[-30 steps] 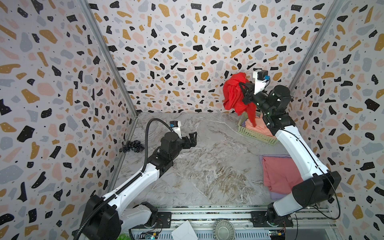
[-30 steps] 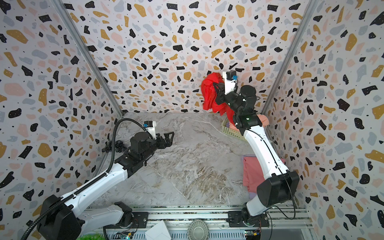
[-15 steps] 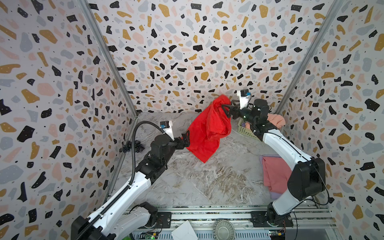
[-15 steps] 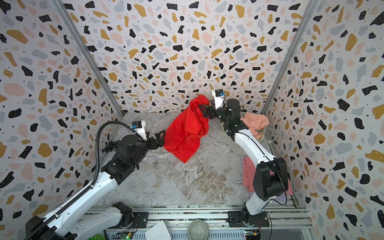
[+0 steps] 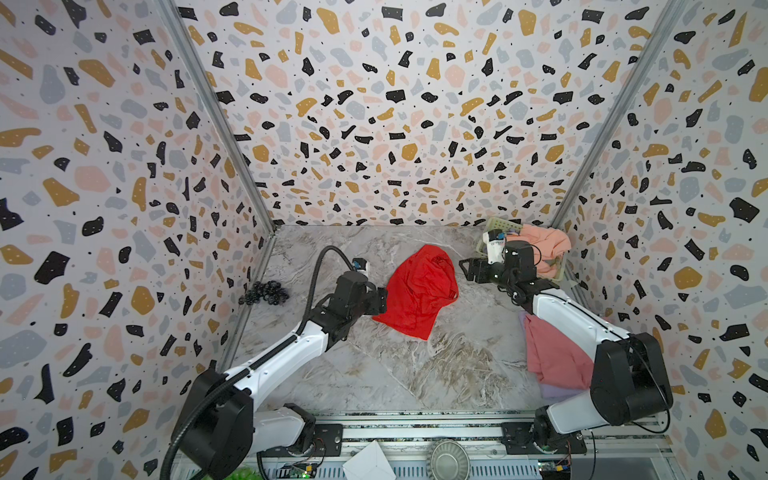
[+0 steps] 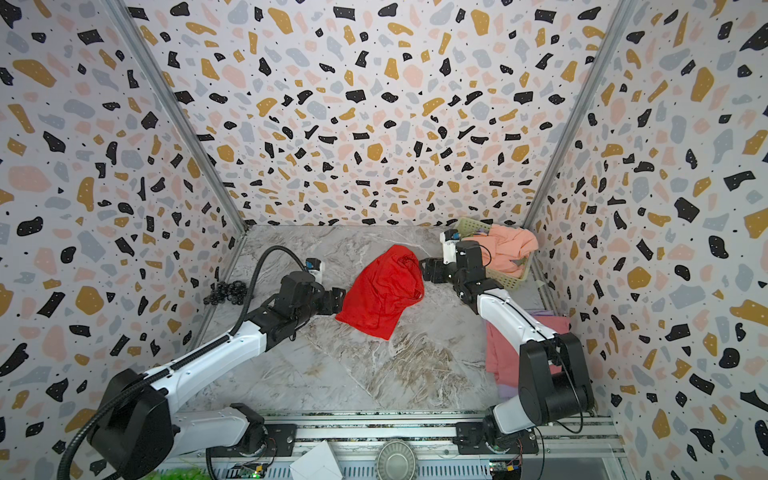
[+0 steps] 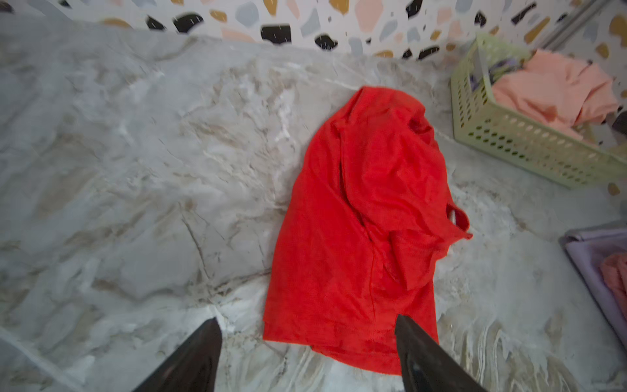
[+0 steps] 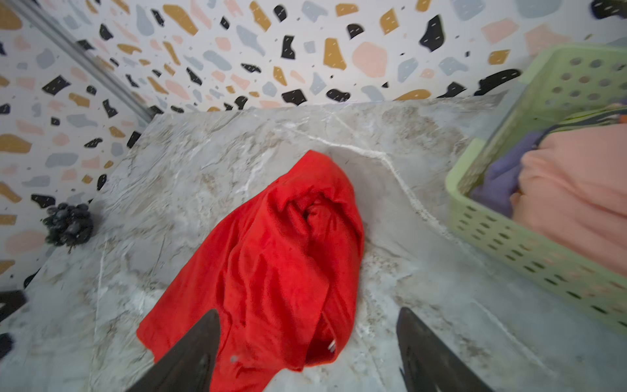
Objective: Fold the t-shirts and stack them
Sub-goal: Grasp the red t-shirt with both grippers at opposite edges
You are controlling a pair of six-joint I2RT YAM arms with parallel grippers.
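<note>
A bright red t-shirt [image 5: 417, 291] [image 6: 382, 291] lies crumpled in a heap on the marble table's middle. My left gripper [image 5: 380, 300] [image 7: 307, 319] is open at the shirt's near-left hem, which shows between its fingers in the left wrist view. To the shirt's right my right gripper [image 5: 467, 270] [image 8: 308, 311] stands open, holding nothing, with the red t-shirt [image 8: 281, 258] below and ahead of it. A peach-orange t-shirt [image 5: 540, 245] is piled in the basket. At the right edge a dusty pink t-shirt [image 5: 552, 353] rests folded on a lavender one [image 5: 557, 390], partly hidden by my right arm.
The pale green lattice basket [image 5: 498, 226] [image 7: 509, 135] sits in the back right corner. A bunch of black beads [image 5: 264, 293] lies by the left wall. Patterned walls close in three sides. A metal rail [image 5: 415, 428] runs along the front.
My right gripper let go of the red t-shirt, which dropped from the air onto the table. The right arm came down, and my left gripper moved to the shirt's hem.
</note>
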